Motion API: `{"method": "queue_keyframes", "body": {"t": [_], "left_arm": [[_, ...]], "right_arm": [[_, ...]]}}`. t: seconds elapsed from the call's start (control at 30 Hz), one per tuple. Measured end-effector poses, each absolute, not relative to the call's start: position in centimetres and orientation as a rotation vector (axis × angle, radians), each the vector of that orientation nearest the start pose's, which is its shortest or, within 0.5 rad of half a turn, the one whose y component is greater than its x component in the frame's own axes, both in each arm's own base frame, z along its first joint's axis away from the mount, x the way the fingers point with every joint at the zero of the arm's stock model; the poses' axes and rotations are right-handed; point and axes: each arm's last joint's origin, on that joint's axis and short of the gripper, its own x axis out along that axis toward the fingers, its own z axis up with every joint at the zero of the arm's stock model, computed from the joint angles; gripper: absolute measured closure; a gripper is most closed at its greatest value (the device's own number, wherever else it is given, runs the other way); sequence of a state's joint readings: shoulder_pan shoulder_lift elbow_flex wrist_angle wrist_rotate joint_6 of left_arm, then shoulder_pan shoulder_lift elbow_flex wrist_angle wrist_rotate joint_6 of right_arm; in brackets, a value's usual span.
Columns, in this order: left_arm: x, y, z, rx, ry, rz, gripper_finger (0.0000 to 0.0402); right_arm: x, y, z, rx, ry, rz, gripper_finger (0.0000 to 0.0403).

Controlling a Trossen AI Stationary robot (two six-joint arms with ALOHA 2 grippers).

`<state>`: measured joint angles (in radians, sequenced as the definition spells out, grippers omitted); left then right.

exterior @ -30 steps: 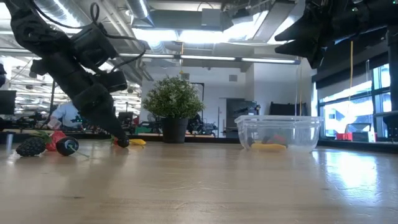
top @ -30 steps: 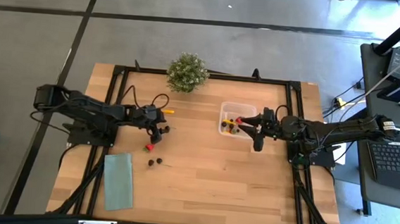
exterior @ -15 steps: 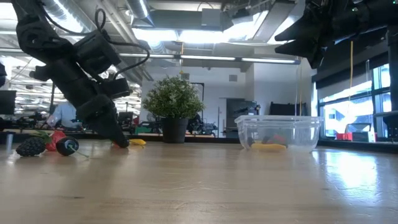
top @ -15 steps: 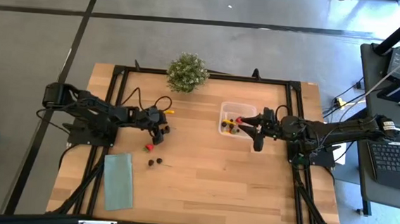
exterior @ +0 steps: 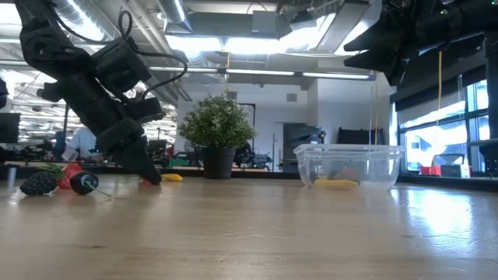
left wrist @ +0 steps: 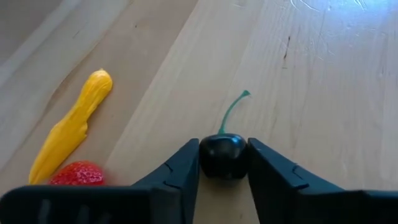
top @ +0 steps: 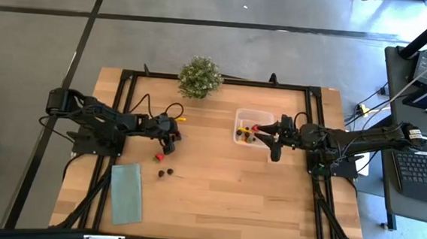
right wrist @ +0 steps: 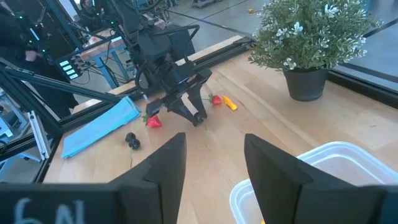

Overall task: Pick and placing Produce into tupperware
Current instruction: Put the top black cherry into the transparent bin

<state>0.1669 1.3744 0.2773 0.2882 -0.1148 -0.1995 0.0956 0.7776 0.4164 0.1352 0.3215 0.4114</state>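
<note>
Glossy black cherry (left wrist: 222,155), curved green stem

A glossy black cherry (left wrist: 222,155) with a thin green stem sits between the black fingers of the left tool (left wrist: 222,163). At its nine o'clock lie a yellow-orange piece (left wrist: 69,132) and a red strawberry (left wrist: 76,174). The bench (top: 224,188) is pale blond wood, the cloth (top: 126,193) pale green, the tupperware (exterior: 349,166) clear.
</note>
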Motion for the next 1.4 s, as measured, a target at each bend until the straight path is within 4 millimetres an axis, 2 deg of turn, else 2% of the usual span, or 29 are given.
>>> {"method": "queue_keyframes", "body": {"t": [0.27, 0.37, 0.53, 0.73, 0.87, 1.03, 1.27, 1.4], "left_arm": [[19.8, 3.6, 10.3, -0.213, 0.762, 0.334, 0.0303], [20.8, 3.8, 11.2, -0.221, 0.71, 0.329, 0.0298], [24.4, 4.2, 15.2, -0.189, 0.586, 0.26, 0.0303], [29.0, 5.0, 22.2, -0.032, 0.43, 0.204, 0.0303], [32.3, 5.9, 24.7, 0.026, 0.428, 0.202, 0.0303], [37.1, 6.8, 24.7, 0.063, 0.485, 0.165, 0.0301], [42.3, 7.6, 22.9, 0.049, 0.504, 0.097, 0.0299], [44.5, 7.8, 21.1, 0.039, 0.541, 0.073, 0.0298]], "right_arm": [[17.5, 0.8, 23.7, 0.36, 0.173, -0.267, 0.0238], [17.5, 0.8, 23.7, 0.361, 0.173, -0.267, 0.0238], [17.5, 0.8, 23.7, 0.361, 0.174, -0.267, 0.0238], [17.5, 0.7, 23.7, 0.363, 0.173, -0.268, 0.0238], [17.5, 0.7, 23.7, 0.364, 0.168, -0.268, 0.0238], [17.5, 0.7, 23.8, 0.372, 0.16, -0.267, 0.0238], [17.5, 0.7, 23.8, 0.39, 0.158, -0.268, 0.0238], [17.5, 0.7, 23.8, 0.391, 0.157, -0.268, 0.0238]]}}
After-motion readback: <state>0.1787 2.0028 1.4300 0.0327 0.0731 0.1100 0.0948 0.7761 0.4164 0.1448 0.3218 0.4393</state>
